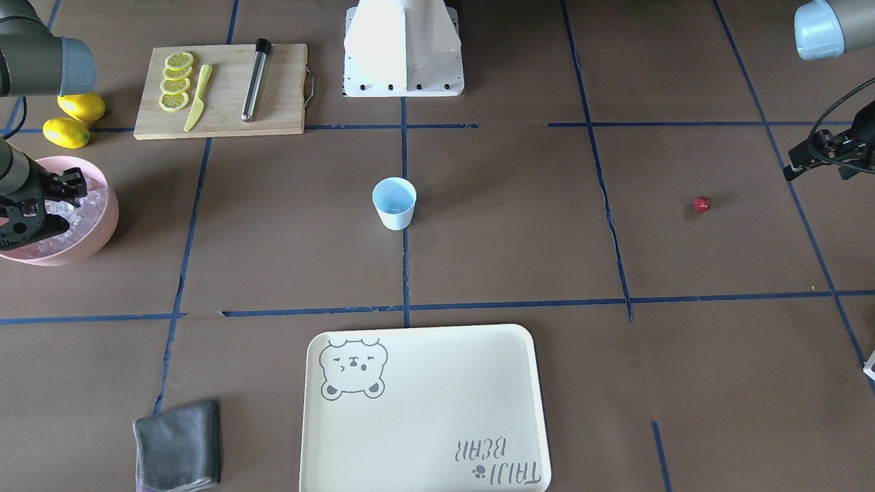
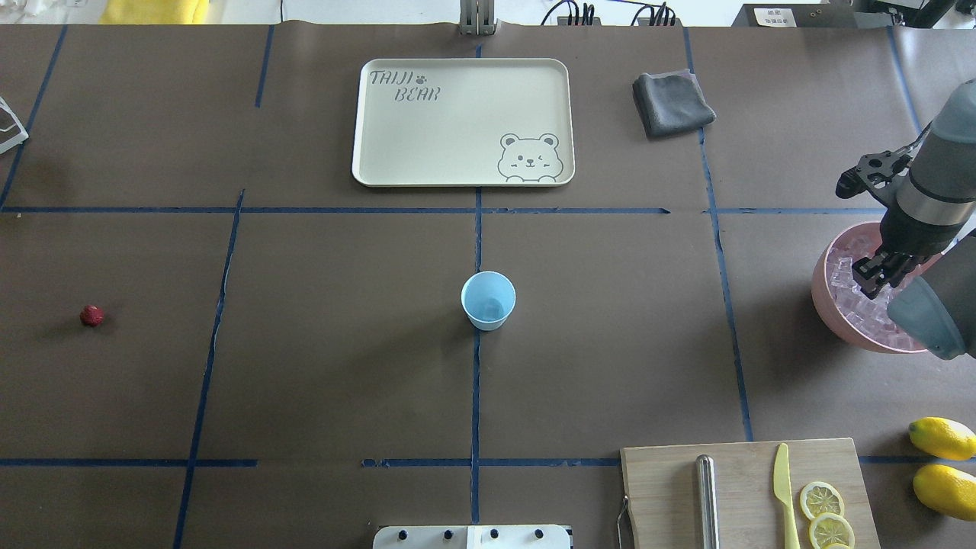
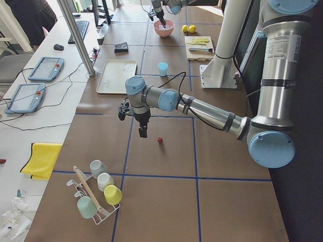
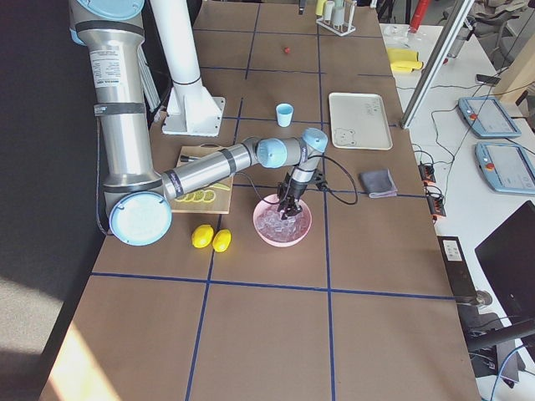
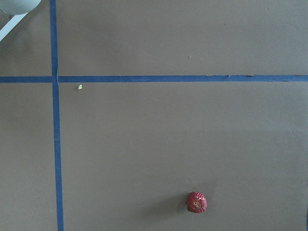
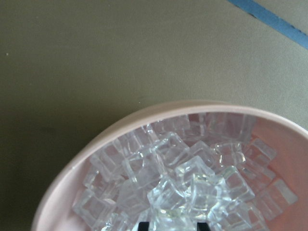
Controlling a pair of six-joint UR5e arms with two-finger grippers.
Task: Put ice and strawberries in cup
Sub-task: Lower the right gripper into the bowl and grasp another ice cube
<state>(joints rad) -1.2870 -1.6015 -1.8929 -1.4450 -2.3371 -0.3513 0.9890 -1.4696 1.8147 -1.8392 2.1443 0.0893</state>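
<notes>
The light-blue cup point(image 1: 394, 203) point(image 2: 488, 300) stands upright at the table's middle. The pink bowl point(image 2: 820, 293) point(image 6: 96, 144) on my right holds many clear ice cubes point(image 6: 183, 168) point(image 2: 845, 267). My right gripper point(image 2: 869, 280) point(image 1: 27, 219) is down in the bowl, and its fingertips point(image 6: 144, 224) are closing among the ice cubes. The small dark-red strawberry point(image 1: 701, 203) point(image 2: 91, 315) point(image 5: 196, 202) lies alone on the table on my left. My left gripper point(image 1: 793, 169) point(image 3: 143, 132) hovers near the strawberry, a little beside it. It is empty, and no fingers show in its wrist view.
A wooden cutting board point(image 1: 219, 89) holds lemon slices, a yellow knife and a metal muddler, with two whole lemons point(image 1: 72, 119) beside it. A cream tray point(image 1: 424, 410) and a grey cloth point(image 1: 178, 444) lie on the far side. A rack of cups point(image 3: 96, 196) stands past the strawberry.
</notes>
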